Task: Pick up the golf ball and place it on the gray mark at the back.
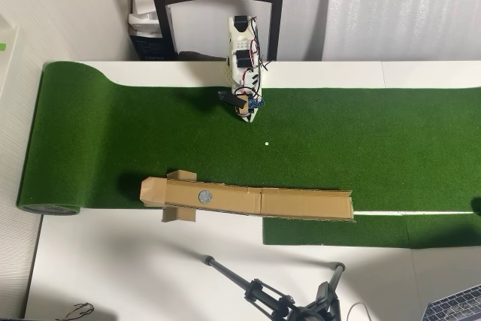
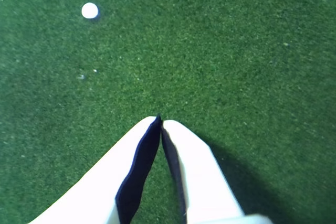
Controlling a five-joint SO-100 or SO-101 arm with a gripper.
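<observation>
A small white golf ball (image 1: 266,143) lies on the green turf mat (image 1: 376,148), in front of the arm; in the wrist view the ball (image 2: 90,10) is at the upper left. My white gripper (image 1: 247,116) hangs over the mat a little behind and to the left of the ball in the overhead view. In the wrist view the gripper (image 2: 160,121) has its two white fingers closed tip to tip, holding nothing. A round gray mark (image 1: 204,196) sits on a cardboard ramp (image 1: 248,199) at the mat's near edge.
A dark chair (image 1: 216,5) stands behind the arm's base. A black tripod (image 1: 278,298) lies on the white table in front of the ramp. The rolled end of the mat (image 1: 45,140) is on the left.
</observation>
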